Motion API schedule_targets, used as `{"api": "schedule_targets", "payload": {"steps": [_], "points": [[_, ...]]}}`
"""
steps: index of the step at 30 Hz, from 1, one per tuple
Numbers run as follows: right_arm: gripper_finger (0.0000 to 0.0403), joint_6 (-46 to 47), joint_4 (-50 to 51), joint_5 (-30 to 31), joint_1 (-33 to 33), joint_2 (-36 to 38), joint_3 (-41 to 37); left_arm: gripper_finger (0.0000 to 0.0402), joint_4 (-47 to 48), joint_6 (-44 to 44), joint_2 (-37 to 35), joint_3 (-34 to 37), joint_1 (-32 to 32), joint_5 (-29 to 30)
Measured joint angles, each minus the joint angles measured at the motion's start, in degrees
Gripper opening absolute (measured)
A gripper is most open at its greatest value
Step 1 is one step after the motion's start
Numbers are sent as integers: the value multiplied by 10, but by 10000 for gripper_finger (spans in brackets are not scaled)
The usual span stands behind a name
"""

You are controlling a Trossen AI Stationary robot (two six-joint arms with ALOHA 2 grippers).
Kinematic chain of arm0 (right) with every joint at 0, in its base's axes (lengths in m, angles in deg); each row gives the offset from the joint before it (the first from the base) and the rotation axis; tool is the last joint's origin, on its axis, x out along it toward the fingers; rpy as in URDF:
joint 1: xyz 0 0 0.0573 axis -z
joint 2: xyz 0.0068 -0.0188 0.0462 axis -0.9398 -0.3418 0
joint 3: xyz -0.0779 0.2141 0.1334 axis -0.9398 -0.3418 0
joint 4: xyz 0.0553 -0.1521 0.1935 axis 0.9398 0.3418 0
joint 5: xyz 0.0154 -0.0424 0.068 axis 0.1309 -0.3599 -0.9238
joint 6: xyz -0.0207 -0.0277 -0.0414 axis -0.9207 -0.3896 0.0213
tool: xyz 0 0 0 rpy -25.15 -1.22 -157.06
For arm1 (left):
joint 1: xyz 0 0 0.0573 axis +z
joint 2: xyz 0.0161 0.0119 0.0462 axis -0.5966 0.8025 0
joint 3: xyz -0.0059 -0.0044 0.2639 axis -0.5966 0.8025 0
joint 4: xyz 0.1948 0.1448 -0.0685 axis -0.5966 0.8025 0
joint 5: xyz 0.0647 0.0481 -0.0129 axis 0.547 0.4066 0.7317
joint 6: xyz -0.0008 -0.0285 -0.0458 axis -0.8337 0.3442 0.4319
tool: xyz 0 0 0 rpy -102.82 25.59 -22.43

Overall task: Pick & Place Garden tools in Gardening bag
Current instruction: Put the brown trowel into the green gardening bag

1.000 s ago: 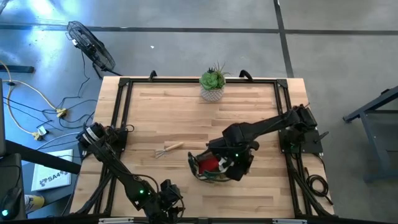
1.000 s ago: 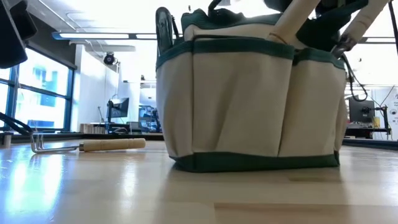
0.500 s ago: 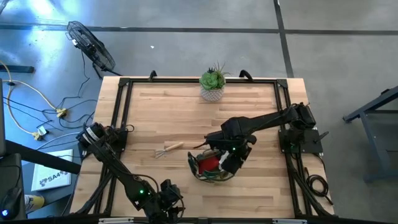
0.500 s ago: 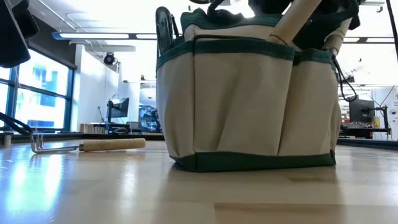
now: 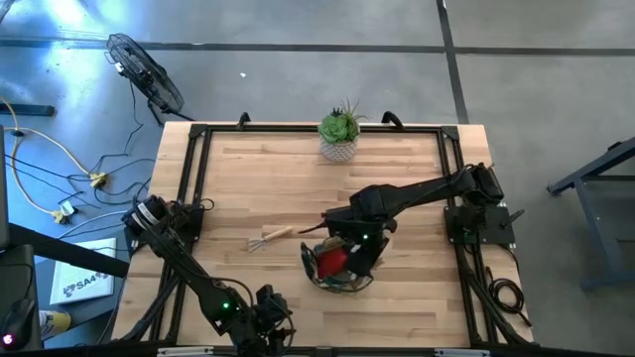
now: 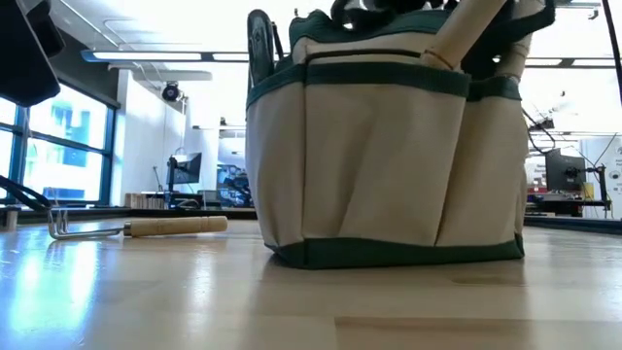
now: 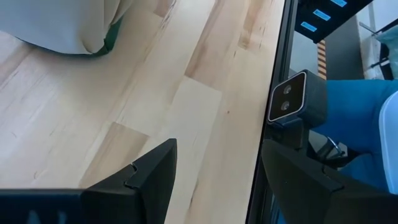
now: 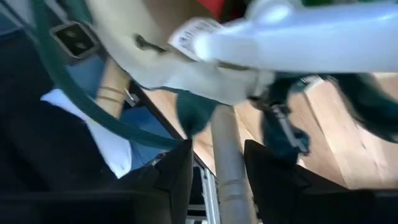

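The green-and-tan gardening bag (image 5: 332, 270) stands on its base at the table's near middle and fills the low view (image 6: 389, 165). A red piece (image 5: 332, 260) and wooden handles (image 6: 466, 29) show at its open top. A dark tool (image 6: 258, 39) stands at its left corner. A wooden-handled rake (image 5: 269, 238) lies flat on the table left of the bag (image 6: 136, 227). My right gripper (image 5: 359, 250) is over the bag's right side, part open around a wooden-handled tool (image 8: 227, 155). My left gripper (image 5: 273, 315) waits open at the near edge (image 7: 214, 174). My right gripper has the tool's wooden handle (image 8: 229, 177) between its two fingers (image 8: 180, 171), coming from above over the bag's mouth. The fingers point along the handle. The handle (image 6: 512, 60) slants up out of the bag's right side; its lower end is hidden inside the bag.
A green spiky plant in a white pot (image 5: 339, 134) stands at the table's far edge. A black frame (image 5: 198, 178) runs round the tabletop. Bare wood lies between the pot and the bag and along the near edge (image 7: 186, 93).
My right gripper has gone toward the table's left edge, over the bag's mouth, taking the wooden handle with it. In the low view that handle has shifted left and now sits closer against the bag's right rim. The bag's right side has drawn in a little.
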Motion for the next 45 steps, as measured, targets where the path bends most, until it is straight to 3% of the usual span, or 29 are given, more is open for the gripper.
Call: {"api": "schedule_targets", "payload": {"steps": [9,13,19,25,29,33,35,39,45], "points": [[135,9,-92,-72,-1,0,0,230,1,0,0,0,0,2],[135,1,-108,-76,-5,4,0,230,1,0,0,0,0,2],[135,-1,-174,-81,-4,66,0,230,1,1,0,0,0,2],[135,-3,-140,59,-29,192,1,230,-1,2,0,0,0,3],[135,23,-56,232,-94,270,1,230,1,2,0,0,0,11],[135,114,31,434,-189,313,1,230,1,1,0,0,0,21],[135,162,64,502,-238,320,1,230,1,1,0,0,0,32],[135,226,88,556,-318,320,-24,230,0,2,0,0,0,51],[135,297,75,574,-363,318,-148,230,-4,10,0,0,0,63]]}}
